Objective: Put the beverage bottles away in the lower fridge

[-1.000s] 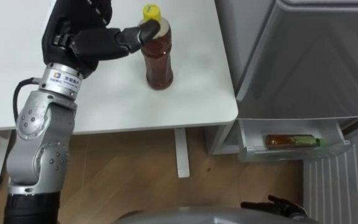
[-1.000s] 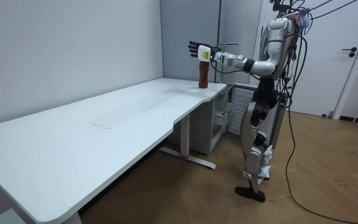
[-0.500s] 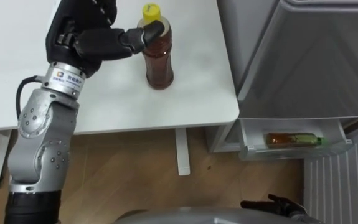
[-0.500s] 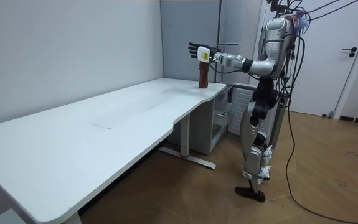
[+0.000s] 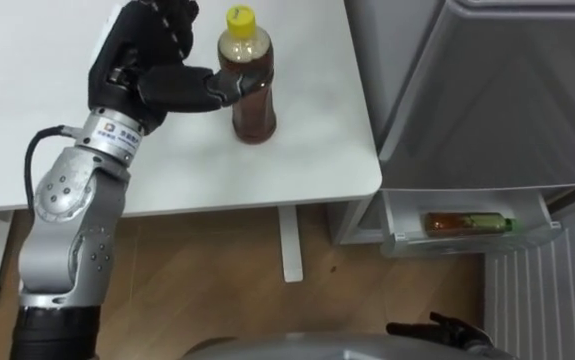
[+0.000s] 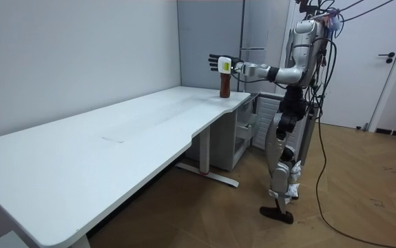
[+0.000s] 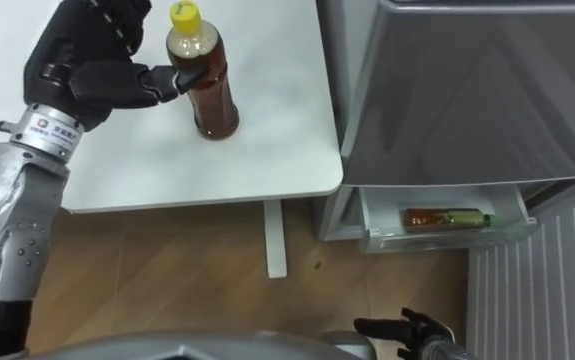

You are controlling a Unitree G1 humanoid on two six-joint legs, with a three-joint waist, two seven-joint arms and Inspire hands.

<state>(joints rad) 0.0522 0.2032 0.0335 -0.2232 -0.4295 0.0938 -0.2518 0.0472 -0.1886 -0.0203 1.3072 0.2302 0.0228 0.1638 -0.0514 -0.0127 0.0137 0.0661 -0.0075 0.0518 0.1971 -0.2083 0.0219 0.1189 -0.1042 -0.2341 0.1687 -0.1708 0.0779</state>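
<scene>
A brown drink bottle (image 5: pixel 252 100) with a yellow cap stands upright near the right edge of the white table (image 5: pixel 167 170); it is also in the right eye view (image 7: pixel 212 95) and the room view (image 6: pixel 224 84). My left hand (image 5: pixel 152 75) is open beside the bottle on its left. Its thumb rests against the bottle's body and its fingers point up past the cap. A second brown bottle (image 5: pixel 467 222) with a green cap lies on its side in the low shelf of the open fridge. My right hand (image 5: pixel 437 330) hangs low at the bottom edge, fingers relaxed.
The grey upper fridge door (image 5: pixel 497 90) is closed to the right of the table, over the shelf (image 5: pixel 407 240). Wooden floor (image 5: pixel 217 270) lies below the table edge. In the room view I stand at the table's far corner beside the fridge (image 6: pixel 249 127).
My left hand has dropped and moved right. Its thumb has slid from the bottle's neck by the cap down to the body. The bottle has stayed in place.
</scene>
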